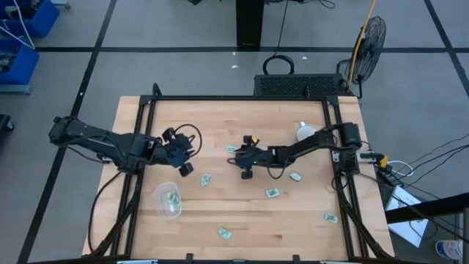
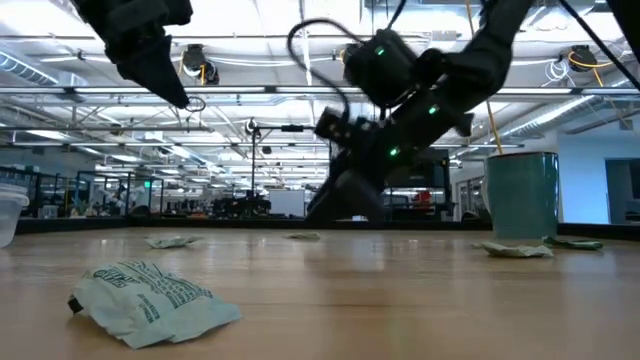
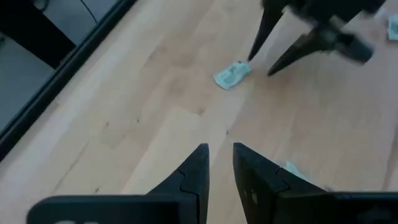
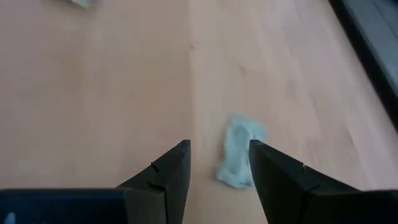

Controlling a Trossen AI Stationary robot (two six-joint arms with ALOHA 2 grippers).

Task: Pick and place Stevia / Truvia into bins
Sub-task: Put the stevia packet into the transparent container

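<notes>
Several pale green-and-white Stevia sachets lie flat on the wooden table: [image 1: 206, 179], [image 1: 295, 176], [image 1: 272, 192], [image 1: 330, 217], [image 1: 224, 233]. One more lies inside the clear oblong tub [image 1: 165, 192]. My right gripper [image 4: 219, 152] is open and low over a crumpled sachet [image 4: 239, 155], which lies between its fingers, nearer one of them; this is the sachet [image 1: 231, 148] at mid-table. My left gripper [image 3: 219, 152] hangs above the table to the left of that sachet [image 3: 231, 76], its fingers a narrow gap apart and holding nothing. My right gripper comes at the sachet from above, slanting. In the left wrist view one fingertip [image 3: 254, 53] reaches the sachet's edge [image 3: 244, 65]. Whether it touches the paper I cannot tell. The sachet lies flat on the table.
A teal mug [image 1: 305, 133] stands near the table's far right, seen also in the low view as the mug [image 2: 520, 195]. A crumpled sachet [image 2: 150, 295] lies close to the low camera. Black frame rails [image 1: 139, 132] run along the table's left, right and far sides.
</notes>
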